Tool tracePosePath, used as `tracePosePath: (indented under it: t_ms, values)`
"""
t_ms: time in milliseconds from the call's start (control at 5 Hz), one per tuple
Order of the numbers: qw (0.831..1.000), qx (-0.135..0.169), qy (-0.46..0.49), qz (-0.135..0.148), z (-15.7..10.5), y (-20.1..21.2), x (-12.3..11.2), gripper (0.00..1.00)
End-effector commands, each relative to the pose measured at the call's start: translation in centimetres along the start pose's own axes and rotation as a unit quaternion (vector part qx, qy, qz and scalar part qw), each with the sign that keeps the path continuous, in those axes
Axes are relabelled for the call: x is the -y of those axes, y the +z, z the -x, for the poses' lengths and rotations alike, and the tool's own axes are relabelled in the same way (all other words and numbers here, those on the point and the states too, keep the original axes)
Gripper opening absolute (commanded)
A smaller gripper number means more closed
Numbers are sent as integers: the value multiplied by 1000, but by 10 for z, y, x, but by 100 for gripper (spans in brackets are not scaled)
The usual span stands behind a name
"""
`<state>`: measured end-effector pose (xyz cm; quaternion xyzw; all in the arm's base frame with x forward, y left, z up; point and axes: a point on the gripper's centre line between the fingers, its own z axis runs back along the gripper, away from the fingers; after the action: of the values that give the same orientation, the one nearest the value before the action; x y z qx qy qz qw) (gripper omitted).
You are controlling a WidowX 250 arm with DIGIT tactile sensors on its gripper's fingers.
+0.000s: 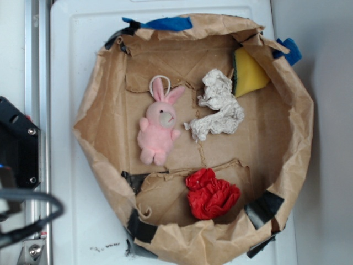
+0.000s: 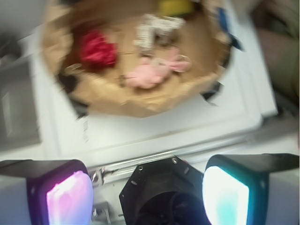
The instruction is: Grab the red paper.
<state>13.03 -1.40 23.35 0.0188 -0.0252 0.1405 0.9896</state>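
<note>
The exterior view looks straight down, fairly close, on the crumpled brown paper basin [image 1: 300, 132] lying on the white counter [image 1: 66, 182]. The wrist view, blurred, looks from farther back and obliquely past the gripper [image 2: 147, 194] toward that same basin [image 2: 140, 105], which fills its upper part. Both views share the basin and its contents, though turned differently.

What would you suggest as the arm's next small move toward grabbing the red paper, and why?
Probably carry the tool forward over the brown paper basket's rim toward the red paper. The wrist view shows the fingers spread wide with nothing between them, well short of the basket, and the red paper lies uncovered, apart from the pink rabbit.
</note>
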Motion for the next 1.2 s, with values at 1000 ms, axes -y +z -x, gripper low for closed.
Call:
tracePosePath:
  t_ms: [1000]
  values:
    - [977,56,-195,70,-66,-11,22,100]
